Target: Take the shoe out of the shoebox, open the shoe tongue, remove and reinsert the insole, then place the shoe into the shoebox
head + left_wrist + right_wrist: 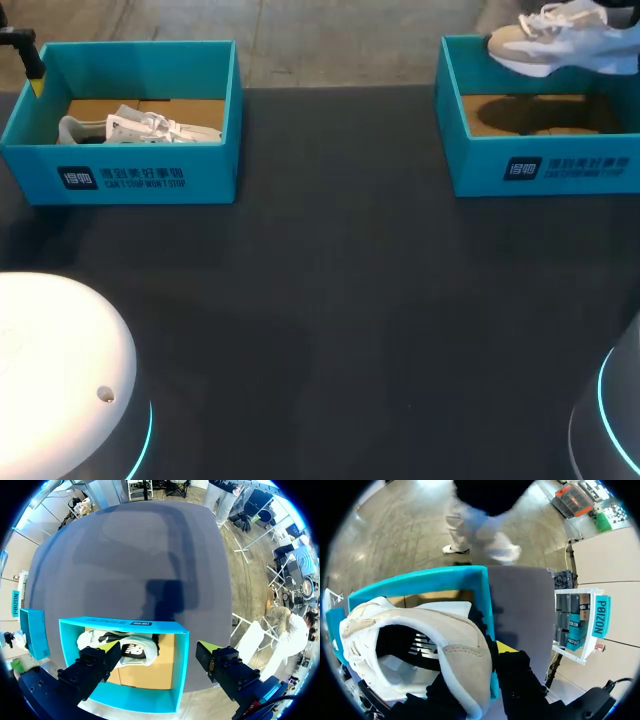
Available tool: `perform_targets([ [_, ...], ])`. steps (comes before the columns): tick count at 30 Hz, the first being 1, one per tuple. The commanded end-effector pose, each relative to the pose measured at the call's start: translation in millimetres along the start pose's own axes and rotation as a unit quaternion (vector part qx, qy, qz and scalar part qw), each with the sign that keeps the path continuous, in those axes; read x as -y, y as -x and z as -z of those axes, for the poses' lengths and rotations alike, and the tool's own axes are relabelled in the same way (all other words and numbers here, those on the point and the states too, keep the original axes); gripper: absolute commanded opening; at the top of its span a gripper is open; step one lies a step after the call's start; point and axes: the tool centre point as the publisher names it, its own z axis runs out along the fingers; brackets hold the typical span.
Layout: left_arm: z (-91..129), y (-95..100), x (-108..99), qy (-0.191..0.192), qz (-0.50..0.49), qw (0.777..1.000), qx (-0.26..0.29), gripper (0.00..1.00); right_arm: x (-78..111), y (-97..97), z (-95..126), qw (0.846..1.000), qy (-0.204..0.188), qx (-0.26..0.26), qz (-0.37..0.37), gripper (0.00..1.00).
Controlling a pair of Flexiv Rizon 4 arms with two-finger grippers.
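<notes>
Hanging just above the shoebox [540,165], long axis approx. along it, the shoe [560,45] is being held clamped at the heel by the R pincer [481,666].

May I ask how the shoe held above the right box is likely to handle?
The shoe probably hangs toe-heavy, as the right gripper pinches only the rim of its opening. That padded rim looks soft, so it may squash and let the shoe swing.

On my dark counter [330,300] sit two teal boxes, the left shoebox [130,178] and right shoebox [560,168], well apart.
</notes>
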Motion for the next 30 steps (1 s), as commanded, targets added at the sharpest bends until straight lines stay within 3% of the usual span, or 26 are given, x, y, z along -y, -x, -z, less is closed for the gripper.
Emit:
perform_targets([
  [1, 0.0, 0.0, 1.8, 0.002, 0.0, 1.0, -0.001, 1.0, 26.5, 2.1, 40.3, 1.0, 0.013, 0.004, 0.001, 0.0],
  [7, 0.0, 0.0, 1.8, 0.002, 0.0, 1.0, -0.001, 1.0, 56.3, 1.2, 66.8, 1.0, 0.018, 0.008, 0.005, 0.0],
  [18, 0.0, 0.0, 1.8, 0.002, 0.0, 1.0, -0.001, 1.0, 129.0, -15.8, 105.5, 1.0, 0.03, 0.0, 0.008, 0.0],
  [25, 0.0, 0.0, 1.8, 0.002, 0.0, 1.0, -0.001, 1.0, 182.7, -37.8, 133.8, 0.999, 0.043, -0.002, -0.013, 0.0],
  [30, 0.0, 0.0, 1.8, 0.002, 0.0, 1.0, -0.001, 1.0, 214.5, -53.3, 141.6, 0.999, 0.045, 0.0, -0.025, 0.0],
])
